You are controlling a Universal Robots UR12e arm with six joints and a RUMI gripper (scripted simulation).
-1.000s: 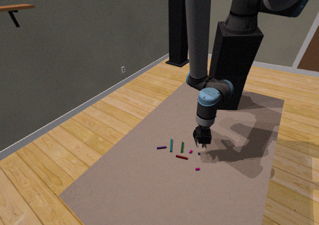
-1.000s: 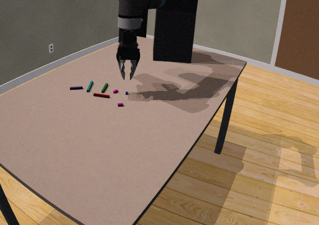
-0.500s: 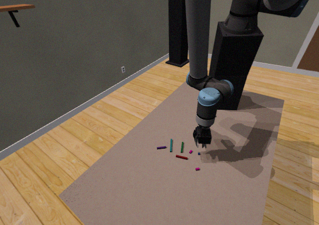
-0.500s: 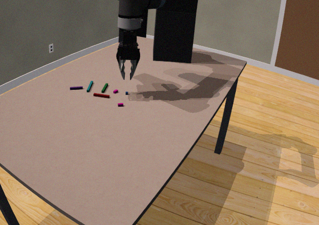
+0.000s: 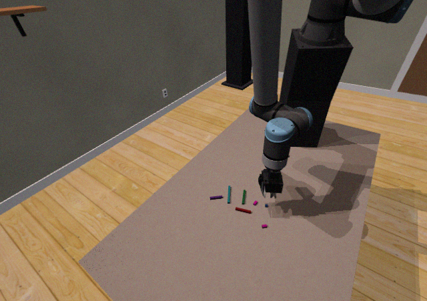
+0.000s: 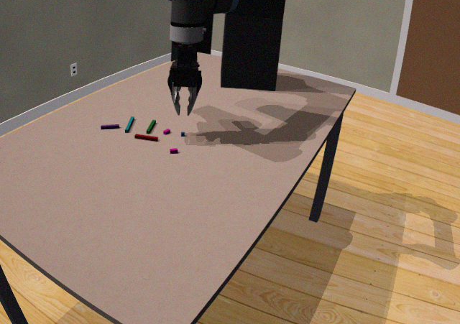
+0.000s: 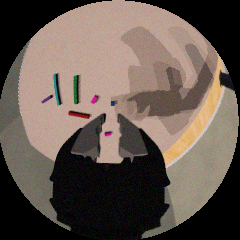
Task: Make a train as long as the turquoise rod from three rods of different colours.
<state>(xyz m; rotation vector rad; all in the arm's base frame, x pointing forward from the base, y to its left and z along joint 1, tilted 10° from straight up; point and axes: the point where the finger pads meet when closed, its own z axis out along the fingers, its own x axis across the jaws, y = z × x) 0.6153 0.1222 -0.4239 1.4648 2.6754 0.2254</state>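
My gripper point(image 5: 269, 196) point(image 6: 183, 114) point(image 7: 111, 114) is open by a narrow gap, empty, above the table behind the blue rod point(image 5: 266, 205) point(image 6: 182, 133) point(image 7: 113, 103). One magenta rod point(image 5: 255, 203) point(image 6: 167, 131) point(image 7: 95, 99) lies slanted left of the blue one. Another magenta rod point(image 5: 264, 225) point(image 6: 173, 151) point(image 7: 108, 134) lies nearer the top and exterior views. The red rod point(image 5: 243, 210) point(image 6: 146, 137) point(image 7: 79, 115) lies in front of the green rod point(image 5: 243, 196) point(image 6: 151, 126) point(image 7: 76, 90). Further left are the turquoise rod point(image 5: 229, 194) point(image 6: 129, 124) point(image 7: 57, 90) and purple rod point(image 5: 216, 197) point(image 6: 110, 126) point(image 7: 47, 99). All lie apart.
The rods lie on a brownish table point(image 5: 207, 256) point(image 6: 148, 202). The arm's dark pedestal point(image 5: 310, 94) point(image 6: 252, 46) stands at its back. The arm's shadow falls across the table to the right of the blue rod.
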